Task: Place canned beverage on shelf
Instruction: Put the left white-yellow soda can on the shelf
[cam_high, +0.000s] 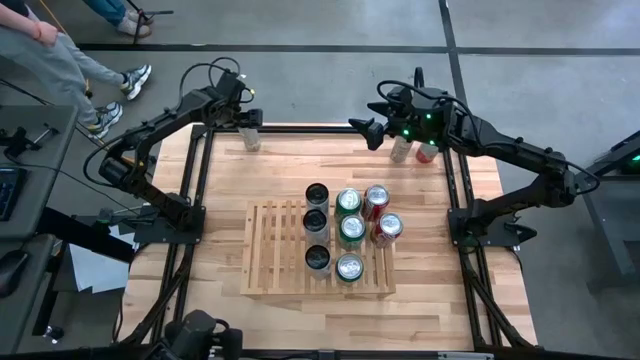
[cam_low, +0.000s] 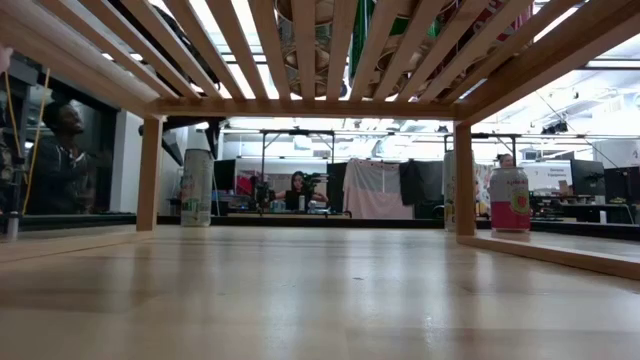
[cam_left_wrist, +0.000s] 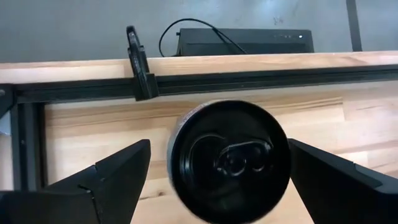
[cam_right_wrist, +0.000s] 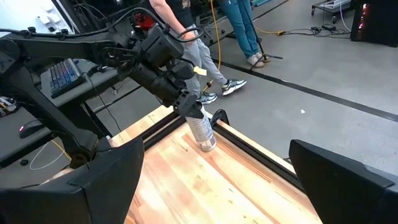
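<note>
Can (cam_left_wrist: 229, 163) between spread left gripper (cam_left_wrist: 217, 177) fingers, seemingly untouched

The shelf (cam_high: 275, 250) carries two columns of cans on its right half and a column of three dark cans (cam_high: 316, 225) down its middle; its left slats lie bare, so a hand could come down there unhindered. Two red cans (cam_high: 382, 215) stand at the shelf's right edge, closing that side. The table (cam_high: 220, 220) left of the shelf is open wood, as is the strip between the shelf and the far rail. At the far left corner the left hand (cam_high: 250, 125) straddles a can (cam_left_wrist: 229, 162) (fingers wide on either side). Near the far right corner two more cans (cam_high: 412, 150) stand just beside the right hand (cam_high: 375, 135).
</note>
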